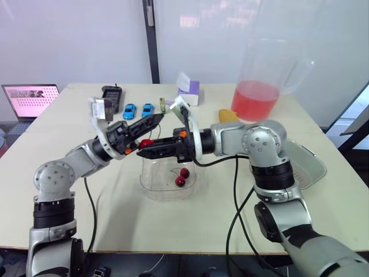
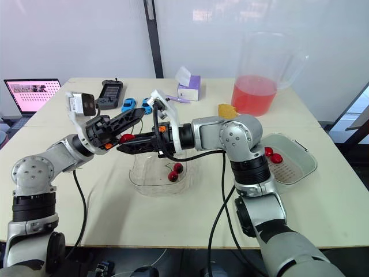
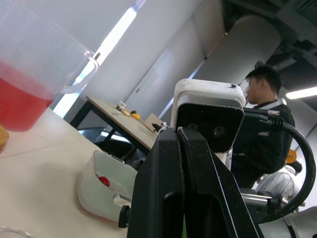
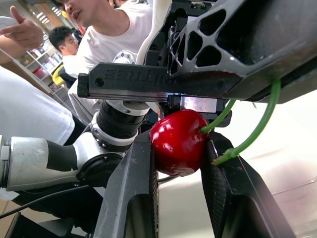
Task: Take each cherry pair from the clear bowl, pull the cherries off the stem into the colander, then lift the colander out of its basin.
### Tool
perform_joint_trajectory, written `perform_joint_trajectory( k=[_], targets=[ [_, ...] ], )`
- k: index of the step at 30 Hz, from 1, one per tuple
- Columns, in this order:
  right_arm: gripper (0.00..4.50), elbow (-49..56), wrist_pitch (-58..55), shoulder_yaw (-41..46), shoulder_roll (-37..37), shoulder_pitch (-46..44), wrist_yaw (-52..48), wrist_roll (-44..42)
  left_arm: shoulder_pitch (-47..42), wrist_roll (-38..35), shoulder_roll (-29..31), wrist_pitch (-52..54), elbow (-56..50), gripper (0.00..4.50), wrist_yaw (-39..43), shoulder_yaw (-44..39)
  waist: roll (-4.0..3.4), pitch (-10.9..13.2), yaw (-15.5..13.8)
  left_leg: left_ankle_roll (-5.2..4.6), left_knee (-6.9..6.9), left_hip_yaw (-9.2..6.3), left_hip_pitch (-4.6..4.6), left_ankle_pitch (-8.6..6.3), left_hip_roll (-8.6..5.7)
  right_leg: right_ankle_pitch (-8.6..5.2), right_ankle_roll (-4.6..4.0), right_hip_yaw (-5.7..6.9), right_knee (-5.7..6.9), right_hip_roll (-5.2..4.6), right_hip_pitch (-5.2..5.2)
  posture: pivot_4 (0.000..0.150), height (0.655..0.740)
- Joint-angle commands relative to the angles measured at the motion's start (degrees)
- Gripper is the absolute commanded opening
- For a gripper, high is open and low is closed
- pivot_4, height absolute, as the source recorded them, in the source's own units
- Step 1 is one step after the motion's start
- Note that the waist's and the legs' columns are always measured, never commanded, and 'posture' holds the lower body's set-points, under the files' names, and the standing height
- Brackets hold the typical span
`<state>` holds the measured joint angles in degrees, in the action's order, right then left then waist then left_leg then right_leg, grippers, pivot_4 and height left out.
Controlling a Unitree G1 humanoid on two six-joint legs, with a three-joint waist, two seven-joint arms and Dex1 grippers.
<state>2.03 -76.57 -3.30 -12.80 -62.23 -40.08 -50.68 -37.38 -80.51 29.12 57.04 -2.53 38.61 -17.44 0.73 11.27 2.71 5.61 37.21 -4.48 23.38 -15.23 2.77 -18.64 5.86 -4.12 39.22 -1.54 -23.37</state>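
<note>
The right gripper (image 4: 178, 148) has its two fingers closed on a red cherry (image 4: 176, 139), one finger on each side. Thin green bits of the stem (image 4: 261, 124) curve up from the cherry to the left gripper (image 3: 177, 139), which sits just above. The left gripper's fingers are pressed flat together. They look like they pinch the stem, but the exact spot is hidden. So each gripper has one end, and the two are very close.

Both grippers hang over the clear bowl (image 1: 153, 186). One more cherry pair (image 1: 183, 176) lies at the bottom of it. The colander (image 2: 301, 167) sits well apart on the robot's right side, with a few loose cherries (image 2: 273, 154) in it.

The step in hand looks like pulling the cherry off its stem. To do it well, the right gripper should hold tight but not squash the fruit. The left gripper should grip hard so the stem cannot slip out. Then they should pull straight apart, slowly. If the cherry drops here, it lands in the bowl, not the colander. So it seems best to hold on to the cherry, carry it over the colander, and let go low down.
</note>
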Motion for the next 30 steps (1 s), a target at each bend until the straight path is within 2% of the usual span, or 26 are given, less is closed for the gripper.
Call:
perform_joint_trajectory(
  k=[1, 4, 13, 20, 24, 27, 30],
  targets=[
    [0.79, 1.7, 0.9, -0.6, -0.8, -0.7, -1.2, 0.0, -0.6, -0.2, 0.1, -0.8, -1.4, 0.00, 0.6, -1.1, 0.00, 0.0, 0.0, 0.00, 0.00, 0.00, 0.00, 0.00, 0.00, 0.00, 0.00, 0.00, 0.00, 0.00, 0.00, 0.150, 0.7400],
    [0.79, 3.1, 0.9, -1.8, -2.0, 0.2, -2.0, 0.1, -0.7, -0.2, 0.0, -0.9, -1.4, 0.00, 0.6, -1.1, 0.00, 0.0, 0.0, 0.00, 0.00, 0.00, 0.00, 0.00, 0.00, 0.00, 0.00, 0.00, 0.00, 0.00, 0.00, 0.150, 0.7400],
    [0.79, 9.2, 4.9, -13.3, -11.5, 5.9, -7.9, 5.8, -0.8, -1.0, -0.4, -1.2, -1.5, 0.00, -0.1, -1.7, 0.05, 0.0, 0.2, 0.00, -0.02, 0.00, 0.00, 0.00, 0.00, 0.00, 0.00, -0.01, -0.01, 0.01, -0.01, 0.150, 0.7400],
    [0.79, 9.3, 5.2, -14.2, -10.9, 6.4, -9.0, 6.3, -0.8, -1.1, -0.9, -1.3, -1.6, 0.00, -0.5, -2.0, 0.01, 0.0, 0.0, 0.00, -0.03, -0.01, 0.00, 0.00, 0.03, 0.00, 0.00, -0.01, -0.02, 0.02, -0.01, 0.150, 0.7400],
    [0.79, 8.5, 4.5, -8.1, -13.6, 3.7, -11.1, 4.0, -0.6, -1.0, -0.9, -1.4, -1.9, 0.00, -0.6, -2.1, 0.01, 0.0, -0.2, 0.00, -0.01, 0.00, 0.00, 0.00, 0.02, 0.00, 0.00, -0.01, -0.02, 0.01, -0.01, 0.150, 0.7400],
    [0.79, 10.8, 5.5, -3.8, -19.9, 3.5, -14.2, 2.9, -0.1, -1.0, -0.6, -1.4, -2.3, 0.00, -0.7, -2.4, 0.02, 0.0, -0.5, 0.00, 0.00, -0.01, 0.02, 0.00, -0.01, 0.00, 0.00, 0.01, -0.07, -0.02, 0.01, 0.150, 0.7400],
    [0.79, 17.0, 10.2, -0.6, -33.7, 8.9, -18.9, 6.1, 1.2, -1.0, 0.1, -1.2, -3.1, 0.00, -1.1, -3.2, 0.03, 0.0, -0.8, -0.02, -0.06, -0.02, 0.03, -0.01, -0.02, 0.00, 0.00, 0.03, -0.20, -0.03, 0.06, 0.150, 0.7400]
  ],
)
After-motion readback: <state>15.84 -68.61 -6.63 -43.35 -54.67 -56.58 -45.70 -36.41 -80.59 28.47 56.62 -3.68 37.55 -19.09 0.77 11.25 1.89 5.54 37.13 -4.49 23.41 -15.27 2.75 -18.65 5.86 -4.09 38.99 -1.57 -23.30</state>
